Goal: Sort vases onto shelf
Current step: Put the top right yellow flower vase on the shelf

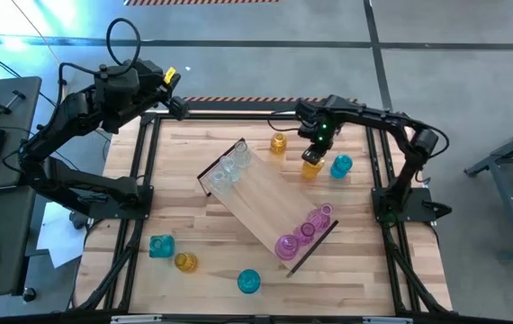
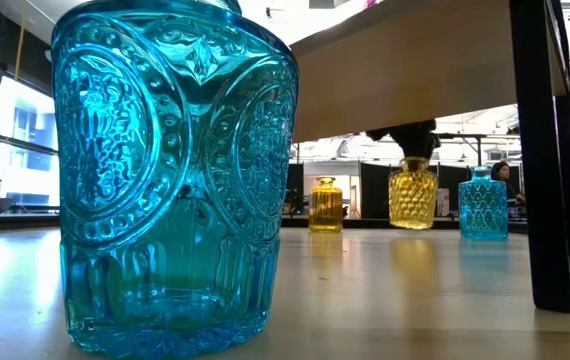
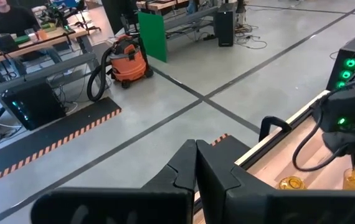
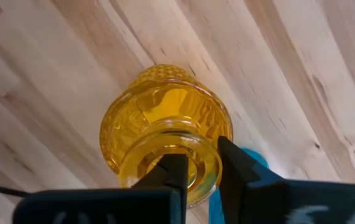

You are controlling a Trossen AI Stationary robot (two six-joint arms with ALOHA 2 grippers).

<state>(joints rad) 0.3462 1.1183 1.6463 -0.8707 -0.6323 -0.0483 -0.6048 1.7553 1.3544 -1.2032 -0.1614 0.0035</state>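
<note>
Right gripper (image 4: pixel 196 171) pinching the rim of an amber vase (image 4: pixel 165 134) (lifted clear of the tabletop (image 1: pixel 193 171)), beside a teal vase (image 1: pixel 341 166), left gripper (image 3: pixel 195 168) pressed together beyond the table's far-left corner.

Overhead view, table-level view, two wrist close-ups

Amber embossed vase (image 4: pixel 165 134), teal medallion-patterned vase (image 2: pixel 170 175), pink vases (image 1: pixel 303 231), striped light-wood tabletop (image 1: pixel 193 157)

Shelf (image 1: pixel 265 207) diagonal mid-table; vases clustered at both its ends. Right gripper (image 1: pixel 312 155) over a vase (image 1: pixel 311 167) beyond shelf, two others flanking. Three more near front edge.
</note>
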